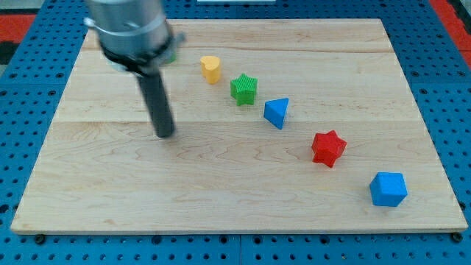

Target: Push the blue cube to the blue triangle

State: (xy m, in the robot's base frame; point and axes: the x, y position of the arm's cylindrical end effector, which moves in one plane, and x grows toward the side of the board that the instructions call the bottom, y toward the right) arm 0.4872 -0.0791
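Pale wood makes up the worktop (221, 191) you are looking at, a planked board lying on a blue pegboard surface (441, 88). Your arm carries no claw at all, so there is nothing to report as apart or together; it ends in a dark rod, and my tip (166, 135) sits on the board left of centre, blurred in the frame.

You can see six blocks strung in a diagonal line from the far middle down to the near right. Farthest is a green block, mostly hidden behind your arm, then the yellow block (211, 68), its shape hard to make out, then the green star (243, 89) just beside it, then the blue triangle (277, 112). Nearer and further right sits the red star (328, 147). The blue cube (388, 188) lies last, close to the board's near right corner.

You will find the cube well apart from the blue triangle, with the red star between them. My tip stands well left of every block but the mostly hidden green one, touching none, and nearest the yellow one.
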